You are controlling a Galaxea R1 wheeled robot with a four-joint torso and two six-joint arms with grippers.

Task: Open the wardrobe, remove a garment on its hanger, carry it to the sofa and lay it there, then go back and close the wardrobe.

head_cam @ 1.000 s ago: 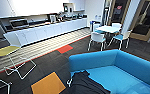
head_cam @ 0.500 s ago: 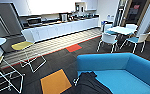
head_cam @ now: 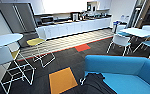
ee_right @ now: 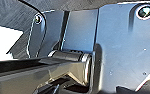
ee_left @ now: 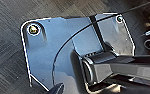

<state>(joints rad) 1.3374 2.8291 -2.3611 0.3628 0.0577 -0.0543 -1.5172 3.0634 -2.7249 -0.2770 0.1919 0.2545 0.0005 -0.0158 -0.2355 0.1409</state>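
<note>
The bright blue sofa (head_cam: 121, 68) fills the lower right of the head view. The black garment (head_cam: 97, 83) lies crumpled on the near left end of its seat. A thin white piece of the hanger (head_cam: 82, 80) sticks out at the garment's left edge, over the sofa's corner. Both wrist views look down past the robot's own dark plate and jointed bar onto dark carpet, and nothing hangs in front of them.
An orange carpet tile (head_cam: 62, 80) lies left of the sofa. At the left stand a round white table (head_cam: 4, 40) and yellow-seated wire stools (head_cam: 38, 43). A kitchen counter (head_cam: 73, 26) runs along the back wall. White table and teal chairs (head_cam: 136, 35) stand at the right.
The whole head picture has shifted right, so the camera has turned left. The sofa and the garment on it keep their places relative to each other.
</note>
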